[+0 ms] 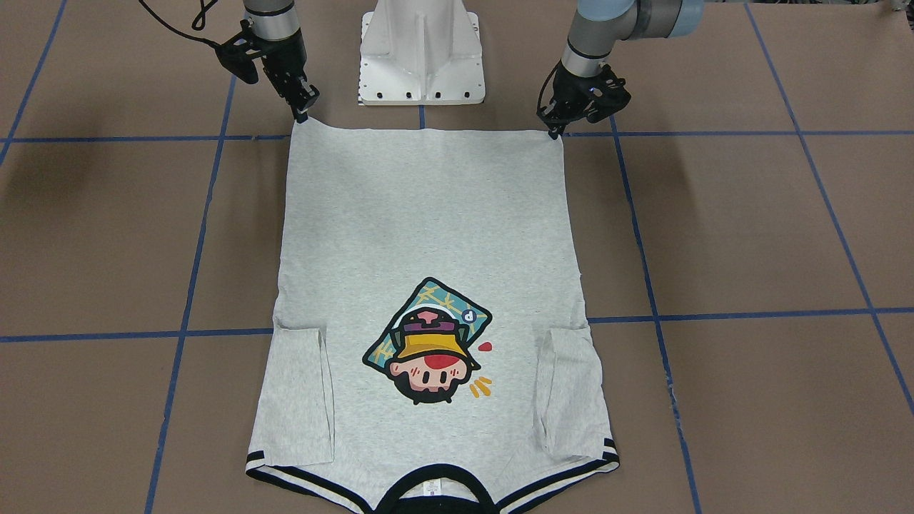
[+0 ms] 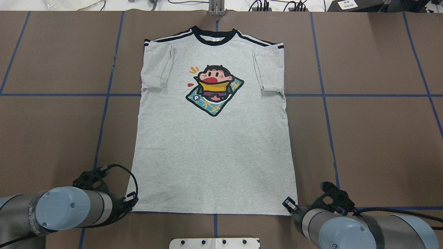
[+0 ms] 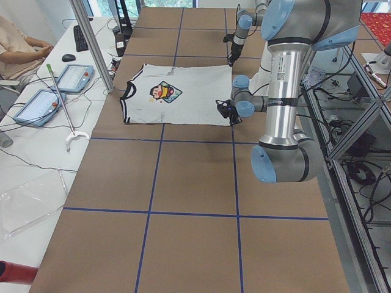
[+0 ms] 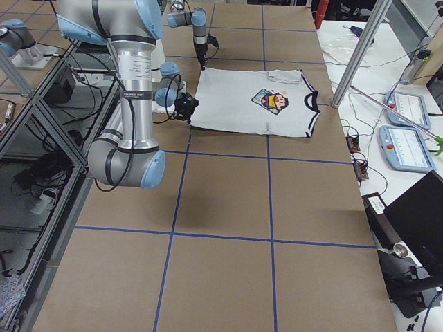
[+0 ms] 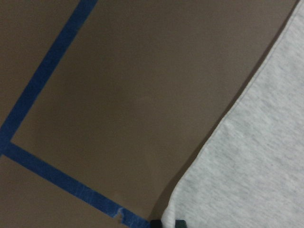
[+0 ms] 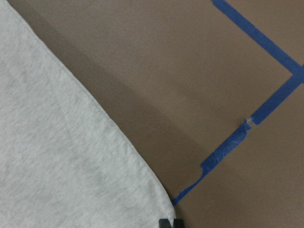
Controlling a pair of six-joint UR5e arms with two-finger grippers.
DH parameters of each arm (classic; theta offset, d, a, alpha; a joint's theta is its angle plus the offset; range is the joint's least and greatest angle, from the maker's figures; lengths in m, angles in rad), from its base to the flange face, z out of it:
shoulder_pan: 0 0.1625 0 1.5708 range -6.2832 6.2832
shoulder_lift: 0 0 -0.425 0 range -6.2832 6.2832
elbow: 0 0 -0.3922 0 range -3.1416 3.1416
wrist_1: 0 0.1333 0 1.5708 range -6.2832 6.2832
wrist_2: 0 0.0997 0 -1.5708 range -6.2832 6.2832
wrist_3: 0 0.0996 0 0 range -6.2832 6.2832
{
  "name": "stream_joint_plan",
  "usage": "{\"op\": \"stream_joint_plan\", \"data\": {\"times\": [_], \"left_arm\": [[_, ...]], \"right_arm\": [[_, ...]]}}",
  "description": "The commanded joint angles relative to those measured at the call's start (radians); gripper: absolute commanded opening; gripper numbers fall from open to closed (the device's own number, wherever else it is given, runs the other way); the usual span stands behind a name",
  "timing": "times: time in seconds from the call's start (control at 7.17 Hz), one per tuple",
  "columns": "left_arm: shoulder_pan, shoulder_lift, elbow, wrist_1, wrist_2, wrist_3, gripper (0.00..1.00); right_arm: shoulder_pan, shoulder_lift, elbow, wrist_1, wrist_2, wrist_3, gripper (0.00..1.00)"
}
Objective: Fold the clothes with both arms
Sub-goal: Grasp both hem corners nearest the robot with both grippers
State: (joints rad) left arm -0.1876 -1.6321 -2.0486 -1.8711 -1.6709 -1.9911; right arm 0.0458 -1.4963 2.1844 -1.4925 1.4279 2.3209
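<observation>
Since the T-shirt (image 2: 214, 155) lay flat and print-up on the table (image 2: 363, 138), collar (image 2: 214, 36) far from the robot and sleeves tucked in, both arms sat at the near hem: left gripper (image 1: 553, 133) on one corner, right gripper (image 1: 303, 114) on the other. Wrist cams showed jaws narrow, cloth nipped btwn the tips, presumably to lift the hem evenly w/o skew. Legible text: a single "P" in the print (image 2: 214, 89). Neck label (image 1: 430, 488) was too small to read.

light grey cartoon-print t-shirt (image 2: 214, 152) spread flat, print up, both short sleeves folded inward
</observation>
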Motion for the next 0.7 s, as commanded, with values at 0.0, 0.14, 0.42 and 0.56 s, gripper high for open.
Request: {"op": "stream_joint_plan", "data": {"times": [0.0, 0.14, 0.42, 0.56], "left_arm": [[0.007, 0.000, -0.051, 0.050, -0.006, 0.000, 0.00], [0.007, 0.001, -0.092, 0.085, -0.019, 0.003, 0.00], [0.049, 0.064, -0.178, 0.093, -0.032, 0.003, 0.00], [0.059, 0.078, -0.208, 0.093, -0.033, -0.002, 0.00]], "right_arm": [[-0.001, 0.002, 0.003, 0.000, 0.000, 0.000, 0.00], [-0.001, 0.001, 0.017, -0.002, 0.000, 0.000, 0.00], [-0.036, -0.007, 0.058, -0.012, 0.002, 0.029, 0.00], [-0.064, -0.005, 0.127, -0.116, 0.002, 0.041, 0.00]]}}
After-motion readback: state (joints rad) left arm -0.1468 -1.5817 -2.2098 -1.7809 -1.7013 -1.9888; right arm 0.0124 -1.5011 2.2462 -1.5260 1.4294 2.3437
